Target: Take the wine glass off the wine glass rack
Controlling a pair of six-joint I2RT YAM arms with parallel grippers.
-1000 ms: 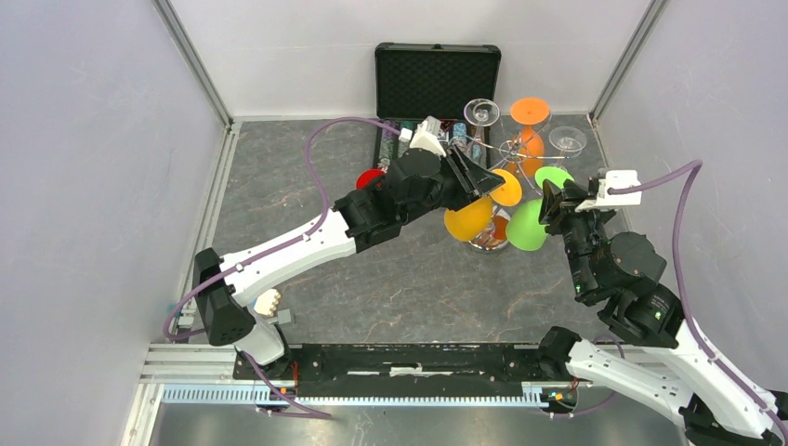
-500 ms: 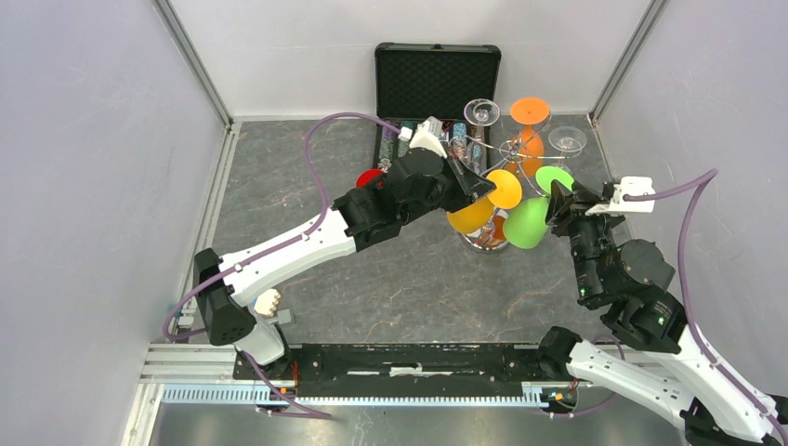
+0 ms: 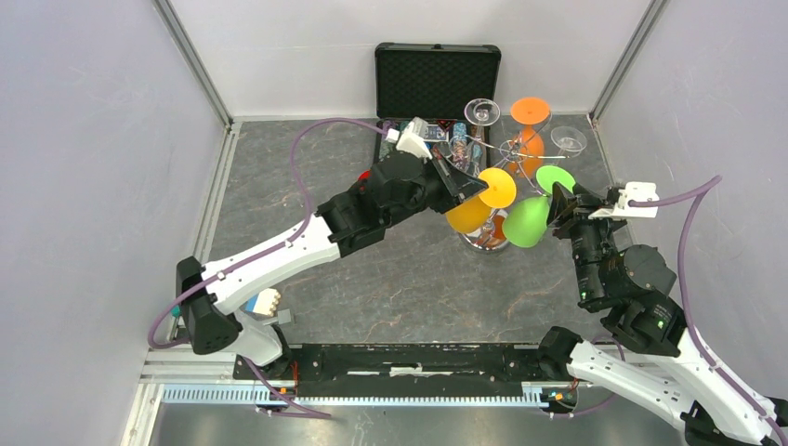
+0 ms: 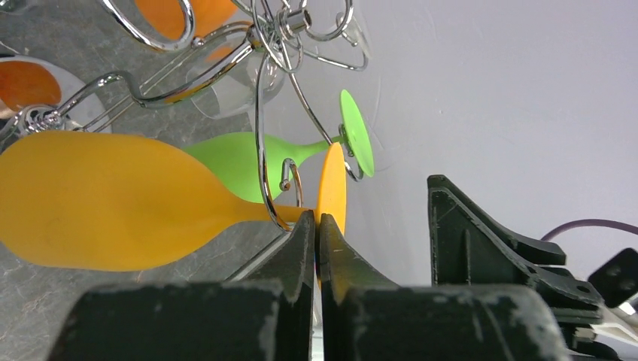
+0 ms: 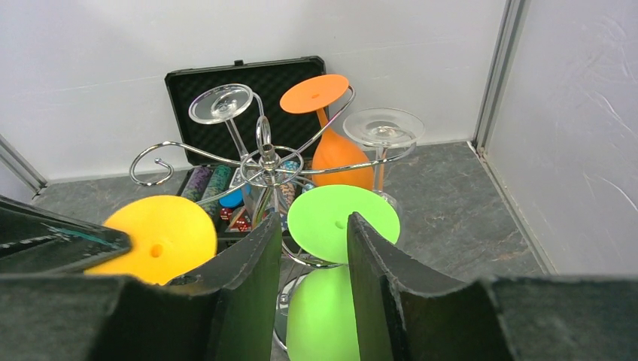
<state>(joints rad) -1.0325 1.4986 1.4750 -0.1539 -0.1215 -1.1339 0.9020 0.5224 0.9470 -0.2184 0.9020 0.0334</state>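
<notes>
The rack (image 3: 513,147) is carrying the yellow glass (image 3: 476,210) tilted on a hook. The left claw (image 4: 317,226) is clenching its foot by the edge, likely to slide it free. The right claw (image 5: 314,222), released, is near the green glass's foot.

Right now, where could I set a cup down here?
Bare table lies between the left arm and left wall, and on the rack's near side. Crowded back right: black case, left gripper on the yellow glass, right gripper at the green glass.
</notes>
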